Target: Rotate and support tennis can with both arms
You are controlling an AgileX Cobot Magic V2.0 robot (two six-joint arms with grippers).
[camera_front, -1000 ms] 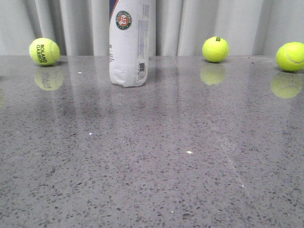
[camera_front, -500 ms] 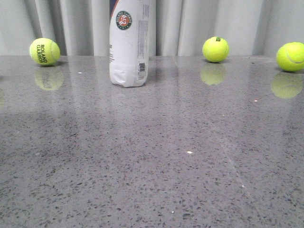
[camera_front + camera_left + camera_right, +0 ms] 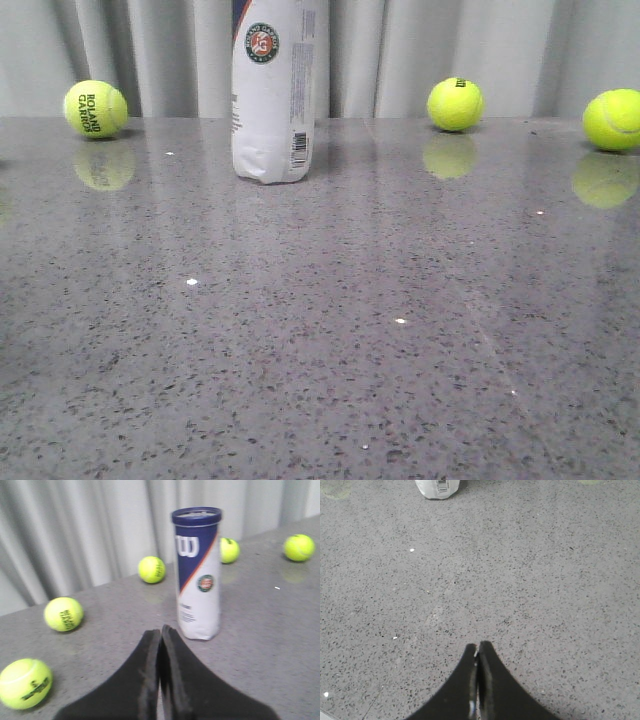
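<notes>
The tennis can [image 3: 270, 95] stands upright at the back of the grey table, white label with round emblem and barcode facing me. The left wrist view shows the whole can [image 3: 197, 575], with navy top band, white W and orange stripe. My left gripper [image 3: 160, 630] is shut and empty, above the table a little short of the can. My right gripper [image 3: 478, 647] is shut and empty over bare table, far from the can's base [image 3: 439, 487]. Neither gripper shows in the front view.
Yellow-green tennis balls lie along the back: one at the left [image 3: 95, 108], one right of the can [image 3: 454, 104], one at the far right [image 3: 612, 119]. The left wrist view shows several more balls [image 3: 63, 613] [image 3: 24, 682] around the can. A grey curtain hangs behind.
The front view has shifted very slightly. The can and balls stand where they were.
</notes>
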